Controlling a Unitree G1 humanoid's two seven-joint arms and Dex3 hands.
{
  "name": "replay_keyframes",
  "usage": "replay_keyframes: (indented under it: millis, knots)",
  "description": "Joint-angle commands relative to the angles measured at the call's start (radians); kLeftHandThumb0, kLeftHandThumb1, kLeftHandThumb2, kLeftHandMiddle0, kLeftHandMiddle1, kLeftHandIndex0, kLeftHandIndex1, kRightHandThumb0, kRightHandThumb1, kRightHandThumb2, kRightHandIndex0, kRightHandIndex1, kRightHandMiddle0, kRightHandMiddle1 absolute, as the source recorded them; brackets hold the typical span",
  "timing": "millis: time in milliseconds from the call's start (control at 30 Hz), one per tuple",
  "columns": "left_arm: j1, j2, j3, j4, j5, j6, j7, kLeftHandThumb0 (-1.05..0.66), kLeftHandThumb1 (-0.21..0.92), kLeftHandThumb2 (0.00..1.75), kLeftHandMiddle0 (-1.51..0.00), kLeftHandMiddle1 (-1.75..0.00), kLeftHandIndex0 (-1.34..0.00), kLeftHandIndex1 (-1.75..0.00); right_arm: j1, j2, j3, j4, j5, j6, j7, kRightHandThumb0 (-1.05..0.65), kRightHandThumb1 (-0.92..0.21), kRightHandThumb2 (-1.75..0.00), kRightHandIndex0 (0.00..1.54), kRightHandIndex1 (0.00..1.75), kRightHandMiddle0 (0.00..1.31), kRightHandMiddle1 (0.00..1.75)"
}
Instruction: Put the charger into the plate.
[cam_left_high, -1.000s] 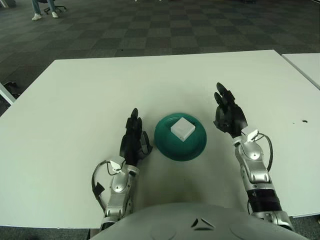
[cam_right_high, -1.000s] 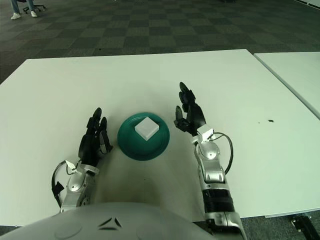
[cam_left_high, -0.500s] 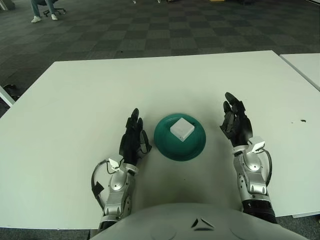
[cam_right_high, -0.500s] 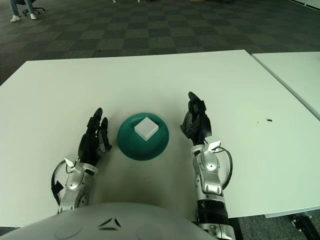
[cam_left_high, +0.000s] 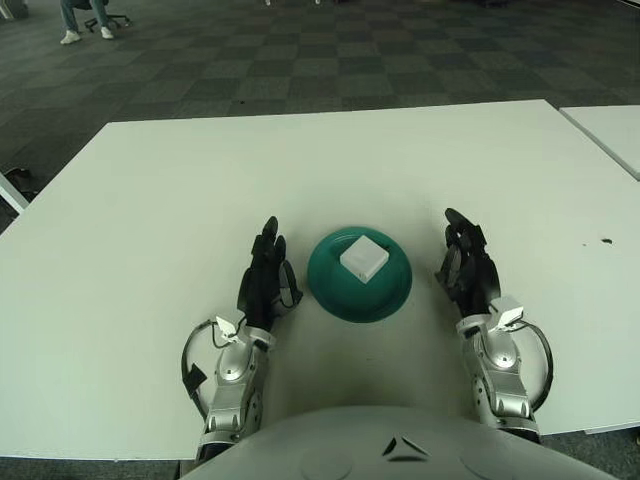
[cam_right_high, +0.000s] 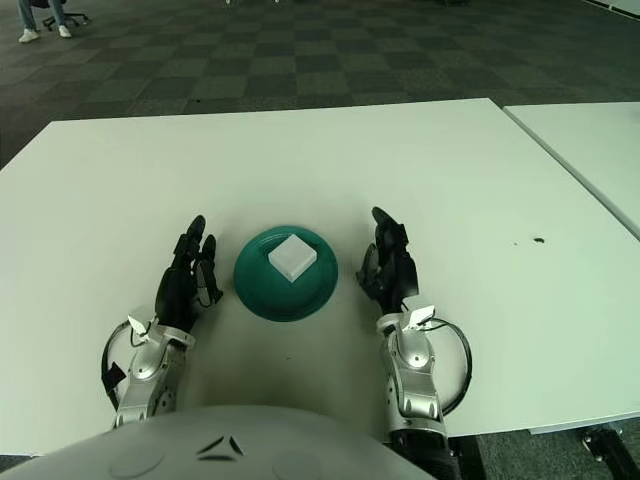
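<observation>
Right hand (cam_left_high: 467, 268) has pulled back toward the body since a second ago and now shows just right of the green plate (cam_left_high: 333, 293), fingers loosely extended, holding nothing. I see the white charger (cam_left_high: 364, 257) lying inside the plate, toward its far right part. Left hand (cam_left_high: 267, 274) unchanged, just left of the plate, fingers straight and empty, on the white table (cam_left_high: 150, 200).
</observation>
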Motion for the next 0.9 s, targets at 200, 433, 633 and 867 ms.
replay_keyframes:
  millis: [200, 433, 633, 867]
  knots:
    - [0.021, 0.010, -0.001, 0.002, 0.009, 0.044, 0.000, -1.00, 0.92, 0.98, 0.00, 0.00, 0.00, -0.10, -0.068, 0.012, -0.006, 0.128, -0.052, 0.059, -0.069, -0.96, -0.92, -0.87, 0.06, 0.01, 0.00, 0.32]
    - [0.008, 0.003, 0.006, 0.019, 0.003, 0.076, 0.006, -0.99, 0.92, 0.99, 0.00, 0.00, 0.00, -0.08, -0.064, 0.010, 0.003, 0.102, -0.038, 0.158, -0.062, -1.00, -0.92, -0.89, 0.02, 0.00, 0.00, 0.17]
    - [-0.002, -0.005, 0.010, 0.044, 0.009, 0.079, 0.010, -0.99, 0.92, 1.00, 0.00, 0.00, 0.00, -0.02, -0.071, 0.007, -0.005, 0.118, -0.049, 0.248, -0.081, -1.04, -0.92, -0.95, 0.02, 0.00, 0.00, 0.17]
    - [-0.030, -0.009, 0.018, 0.114, 0.030, 0.048, 0.018, -1.00, 0.92, 1.05, 0.00, 0.00, 0.00, 0.00, -0.100, 0.005, -0.013, 0.178, -0.057, 0.262, -0.099, -1.05, -0.92, -1.01, 0.02, 0.00, 0.00, 0.21]
